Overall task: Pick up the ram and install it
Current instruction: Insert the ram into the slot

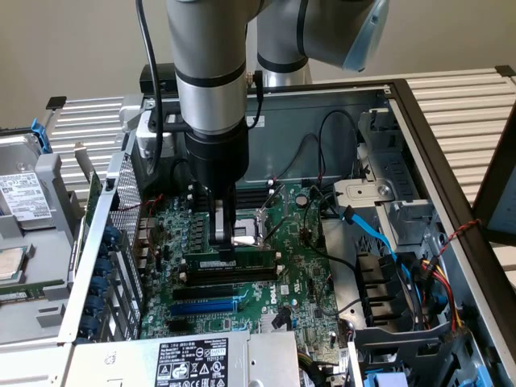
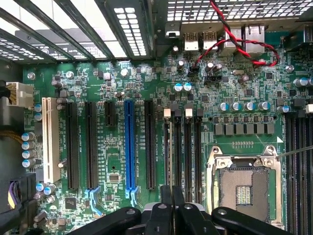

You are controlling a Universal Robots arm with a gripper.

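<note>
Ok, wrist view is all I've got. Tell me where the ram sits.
Observer: The ram stands on edge in a black memory slot on the motherboard, with its labelled side facing the exterior camera.
Operator: Give me the gripper against it.
Observer: The gripper points straight down. Its shut fingertips are at the ram's top edge, near the middle. I cannot confirm contact.
Operator: Report what's off to the side.
Observer: On the exterior view's right, a blue cable runs past a metal drive cage.
</note>
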